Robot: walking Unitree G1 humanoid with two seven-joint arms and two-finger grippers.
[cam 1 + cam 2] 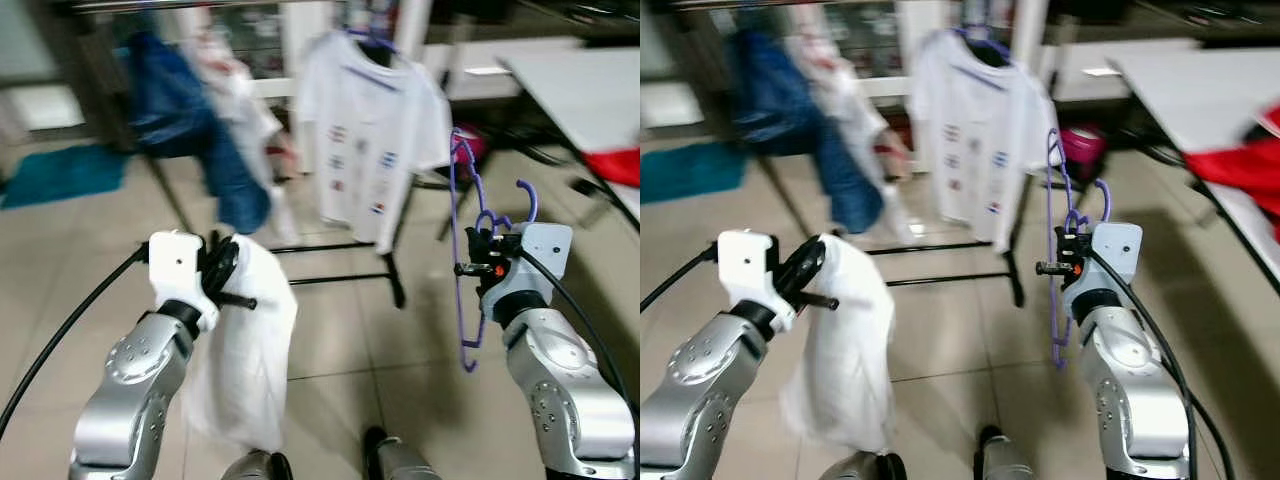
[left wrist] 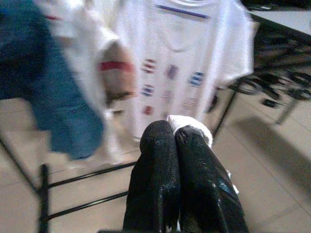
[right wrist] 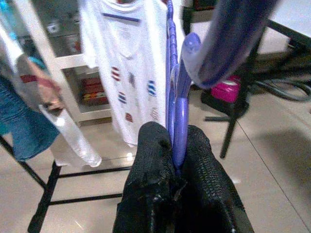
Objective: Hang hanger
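Observation:
My right gripper (image 1: 478,258) is shut on a purple plastic hanger (image 1: 458,250), held upright at chest height with its hook curling over the wrist. The right wrist view has the hanger (image 3: 177,111) pinched between the two black fingers (image 3: 153,150). My left gripper (image 1: 222,272) is shut on a white garment (image 1: 250,350) that hangs limp below it; a fold of that cloth (image 2: 192,127) peeks past the closed fingertips. Ahead stands a clothes rack (image 1: 340,278) with a white printed T-shirt (image 1: 365,140) hanging on another purple hanger.
A blue garment (image 1: 215,130) and pale clothes hang on the rack's left part. A grey table (image 1: 580,80) with red cloth (image 1: 615,165) stands at the right. A teal mat (image 1: 60,172) lies far left. The tiled floor (image 1: 330,340) separates me from the rack.

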